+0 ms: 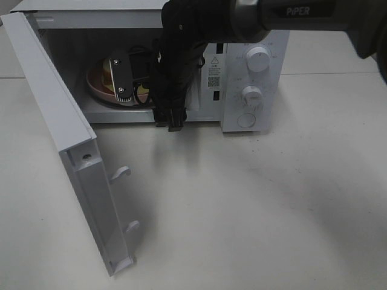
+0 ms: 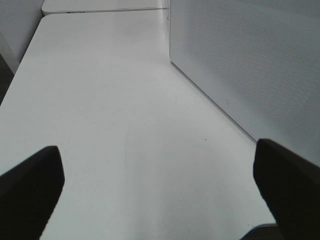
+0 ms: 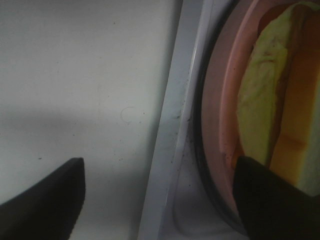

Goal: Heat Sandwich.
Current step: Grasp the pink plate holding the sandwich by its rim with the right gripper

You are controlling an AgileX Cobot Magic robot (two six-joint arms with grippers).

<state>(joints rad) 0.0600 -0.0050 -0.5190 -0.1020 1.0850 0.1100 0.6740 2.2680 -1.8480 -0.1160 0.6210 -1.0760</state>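
The sandwich (image 1: 103,73) lies on a round pink plate (image 1: 95,86) inside the open microwave (image 1: 236,36). My right arm reaches in from the upper right, and its gripper (image 1: 148,99) hangs at the oven's mouth. In the right wrist view the sandwich (image 3: 265,100) shows pale green lettuce and tan crust on the plate (image 3: 225,100). The right gripper (image 3: 157,200) is open: one finger sits over the plate's edge, the other over the table outside the oven's sill. Nothing is held. My left gripper (image 2: 160,195) is open over bare table beside the microwave's perforated side wall (image 2: 250,60).
The microwave door (image 1: 54,115) stands swung out to the left, with two latch hooks (image 1: 121,173) on its inner edge. Two knobs (image 1: 259,59) and a round button (image 1: 246,119) sit on the control panel at the right. White table (image 1: 254,205) spreads in front.
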